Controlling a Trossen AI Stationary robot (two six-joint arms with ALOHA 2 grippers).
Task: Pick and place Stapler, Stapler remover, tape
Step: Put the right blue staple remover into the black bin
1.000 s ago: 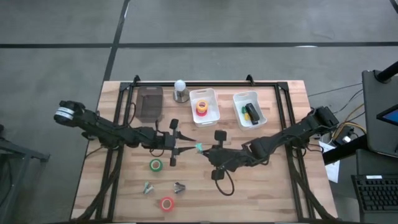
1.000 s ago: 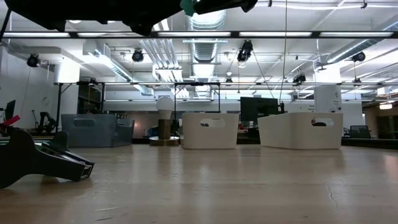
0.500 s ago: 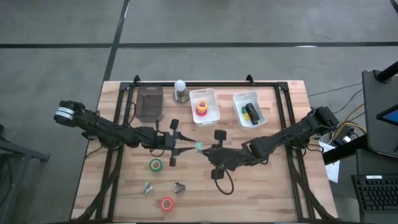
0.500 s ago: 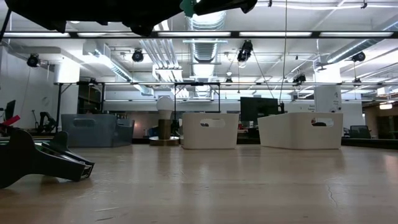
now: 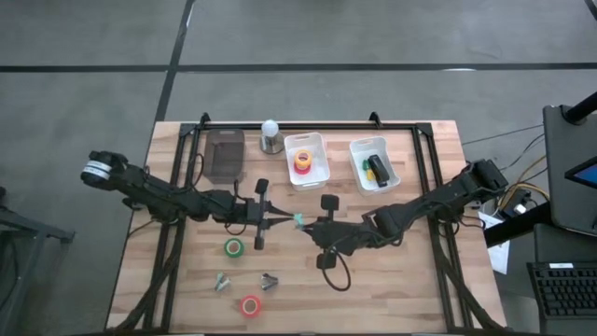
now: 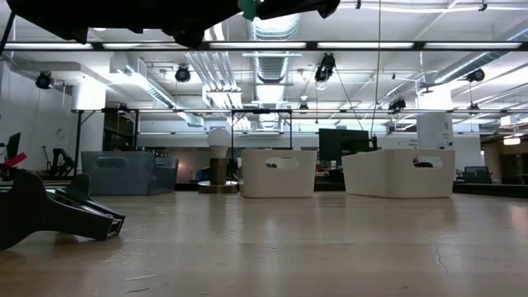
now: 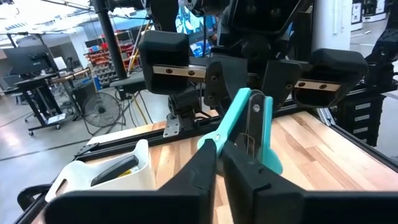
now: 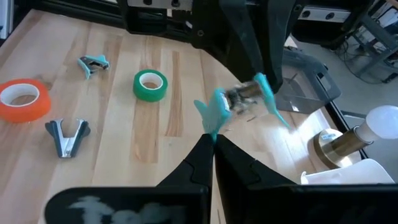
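A teal staple remover [image 5: 298,221] hangs in the air over the table's middle, between my two grippers. My left gripper [image 5: 287,222] reaches it from the left and my right gripper [image 5: 309,224] from the right; both are shut on it. A green tape roll [image 5: 233,247] and a red one [image 5: 250,305] lie flat on the wood. The orange and yellow rolls sit stacked in the middle white bin [image 5: 320,149]. A black stapler [image 5: 377,169] lies in the right white bin [image 5: 358,154]. My left gripper pinches the staple remover by the end of one teal wing [image 7: 210,144] between its two fingers, coming level from the table's left. The remover is lifted clear of the table. My right gripper pinches the tip of the opposite teal wing [image 8: 207,121] between its fingers, coming slanted downward from the table's right. The remover [image 8: 239,99] spans the gap between both grippers, clear of the wood.
Two more staple removers lie on the near wood, a greenish one [image 5: 221,282] and a dark one [image 5: 270,281]. A dark grey bin [image 5: 225,154] and a bulb-topped stand [image 5: 270,136] stand at the far edge. A black frame borders the table.
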